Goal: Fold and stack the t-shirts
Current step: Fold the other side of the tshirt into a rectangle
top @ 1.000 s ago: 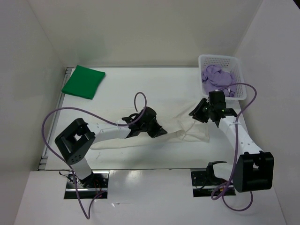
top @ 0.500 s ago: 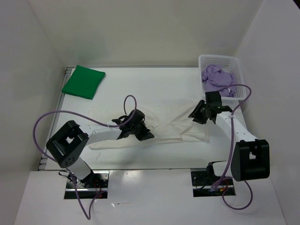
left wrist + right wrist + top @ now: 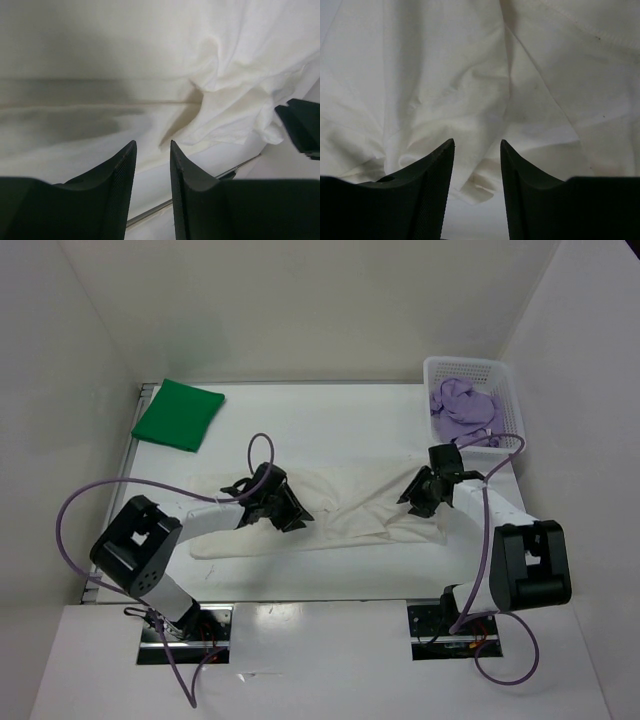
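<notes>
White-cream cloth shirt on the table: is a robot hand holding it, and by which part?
Nothing is held. The left gripper and right gripper both hover open over the white-cream cloth shirt, with no cloth between the jaws.

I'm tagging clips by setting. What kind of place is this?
Probably a robotics lab test cell, not a home: plain white walls box in a white table, two robot arms bolted at its near edge, a folded bright green cloth shirt laid out.
</notes>
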### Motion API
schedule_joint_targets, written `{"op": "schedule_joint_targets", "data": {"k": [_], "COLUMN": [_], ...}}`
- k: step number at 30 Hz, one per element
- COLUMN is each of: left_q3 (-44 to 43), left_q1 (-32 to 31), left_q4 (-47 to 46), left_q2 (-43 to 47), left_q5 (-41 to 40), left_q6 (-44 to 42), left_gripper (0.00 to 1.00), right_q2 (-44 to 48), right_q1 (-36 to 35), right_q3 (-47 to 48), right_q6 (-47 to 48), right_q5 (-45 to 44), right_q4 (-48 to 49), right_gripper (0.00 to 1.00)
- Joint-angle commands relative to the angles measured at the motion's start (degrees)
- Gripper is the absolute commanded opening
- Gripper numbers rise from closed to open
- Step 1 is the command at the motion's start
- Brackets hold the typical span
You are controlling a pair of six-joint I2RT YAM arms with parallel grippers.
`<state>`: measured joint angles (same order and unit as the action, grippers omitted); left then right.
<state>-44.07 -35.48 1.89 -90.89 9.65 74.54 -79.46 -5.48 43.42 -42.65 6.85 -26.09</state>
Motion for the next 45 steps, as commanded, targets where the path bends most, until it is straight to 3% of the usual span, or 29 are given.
{"op": "schedule_joint_targets", "data": {"k": [1,8,16,22,26,32,41,44,45], "left_q3": [0.4,0.9,5.0,9.1,10.6,12.3,13.4,13.4,13.4], "left_q1": [3.0,4.1,7.5,13.2,16.0,20.3,21.4,22.6,22.6], "left_q4": [-0.1,1.0,3.8,5.5,6.0,7.2,7.7,8.8,8.8], "left_q2": [3.3,5.5,9.5,10.2,11.4,11.4,11.4,12.6,13.4], "left_q5": [1.6,1.6,-1.4,0.2,1.5,2.0,2.6,2.0,2.0], "left_q6": [-5.7,-11.8,-18.5,-22.6,-24.6,-26.6,-27.1,-27.1,-27.1], "left_gripper": [0.40,0.40,0.41,0.41,0.41,0.41,0.41,0.41,0.41], "right_q2": [0.4,-1.8,-5.4,-6.0,-4.6,-8.1,-16.8,-15.5,-14.6], "right_q1": [-0.9,-1.5,-1.5,-0.9,-0.9,0.1,0.6,0.6,0.6], "right_q3": [-1.5,-2.0,1.3,3.0,6.0,9.8,14.3,13.5,13.0], "right_q6": [-2.2,-4.2,-5.4,-5.4,-2.6,2.1,4.5,4.0,4.0], "right_q5": [-1.0,2.1,-1.8,-6.9,-9.0,-10.2,-8.9,-9.4,-10.6], "right_q4": [3.0,4.6,5.3,6.9,7.6,8.2,11.2,9.6,9.0], "right_gripper": [0.49,0.51,0.53,0.24,0.20,0.05,0.05,0.19,0.32]}}
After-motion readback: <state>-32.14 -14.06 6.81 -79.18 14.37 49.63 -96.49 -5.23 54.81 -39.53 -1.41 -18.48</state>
